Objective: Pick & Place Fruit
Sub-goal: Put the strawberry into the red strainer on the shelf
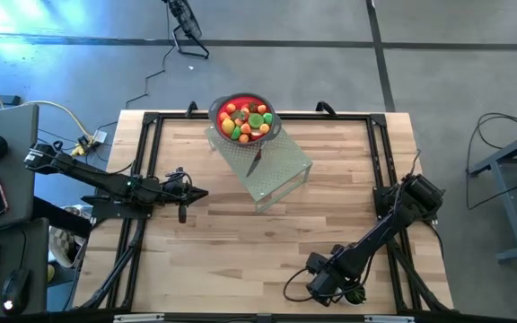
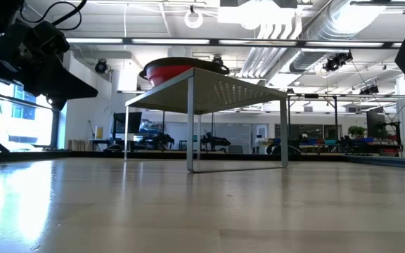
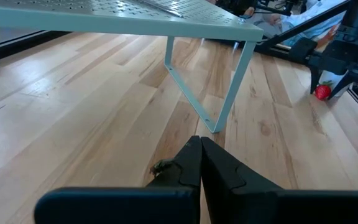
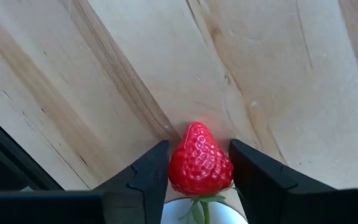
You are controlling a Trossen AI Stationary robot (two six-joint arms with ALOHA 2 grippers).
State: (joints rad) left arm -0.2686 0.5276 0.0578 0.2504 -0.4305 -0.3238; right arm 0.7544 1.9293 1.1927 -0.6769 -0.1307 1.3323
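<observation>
Your right end effector [image 4: 199,171] sits at about five o'clock on the table [image 1: 240,242], near the front edge, with its fingers [image 4: 143,177] pinching a red toy strawberry [image 4: 199,163] from both sides; the berry's tip points at the wood just beyond it. Your left end effector [image 3: 199,163] hovers at nine o'clock, over the table's left side, with its fingers pressed together on nothing. At twelve o'clock a pale perforated metal stand [image 1: 272,170] carries the red bowl [image 1: 245,100], which is heaped with the rest of the fruit [image 1: 246,120], well apart from both arms. A silver knife [image 1: 256,160] lies on the stand just in front of the bowl.
</observation>
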